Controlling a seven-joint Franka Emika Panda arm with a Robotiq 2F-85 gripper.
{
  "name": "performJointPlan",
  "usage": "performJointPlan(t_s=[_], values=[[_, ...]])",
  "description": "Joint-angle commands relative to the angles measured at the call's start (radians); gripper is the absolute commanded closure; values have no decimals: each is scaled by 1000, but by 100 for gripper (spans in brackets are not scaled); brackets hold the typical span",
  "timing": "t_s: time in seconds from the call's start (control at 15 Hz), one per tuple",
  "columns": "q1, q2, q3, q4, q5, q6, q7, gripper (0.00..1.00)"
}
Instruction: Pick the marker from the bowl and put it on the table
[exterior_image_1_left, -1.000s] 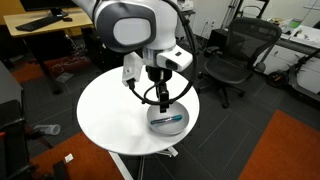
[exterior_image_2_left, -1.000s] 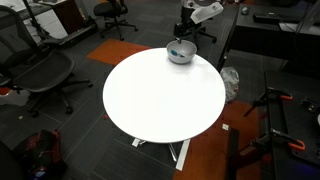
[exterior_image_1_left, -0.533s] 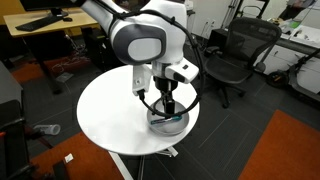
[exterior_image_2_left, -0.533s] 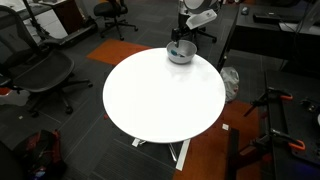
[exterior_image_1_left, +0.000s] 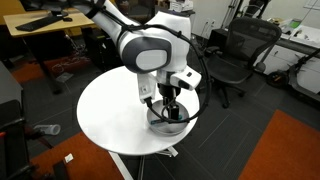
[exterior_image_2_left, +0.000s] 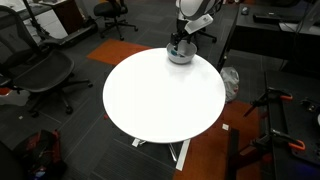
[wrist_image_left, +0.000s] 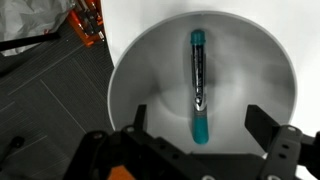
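The grey-silver bowl (wrist_image_left: 250, 60) fills the wrist view and sits near the edge of the round white table (exterior_image_1_left: 110, 110), also seen in an exterior view (exterior_image_2_left: 165, 100). The teal marker (wrist_image_left: 199, 85) lies lengthwise in the bowl's middle. My gripper (wrist_image_left: 198, 135) is open, its two dark fingers on either side of the marker's near end, lowered into the bowl (exterior_image_1_left: 168, 122). In both exterior views the arm only partly hides the marker; the bowl (exterior_image_2_left: 180, 55) shows under the gripper (exterior_image_2_left: 178, 44).
Black office chairs (exterior_image_1_left: 235, 55) (exterior_image_2_left: 45, 70) stand around the table. A wooden desk (exterior_image_1_left: 45, 30) is at the back. Orange carpet patches (exterior_image_1_left: 290, 150) lie on the dark floor. An orange-and-black object (wrist_image_left: 88, 22) shows on the floor beyond the table edge.
The arm has come down over the bowl, bringing the open gripper from above the bowl into it, around the marker.
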Motion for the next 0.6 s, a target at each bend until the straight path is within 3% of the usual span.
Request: performJointPlan(t_s=[0.0,0.53], values=[[-18,40,10,55,26,-37,-44,0],[-23,94,18,92,26,-30,-49,0]])
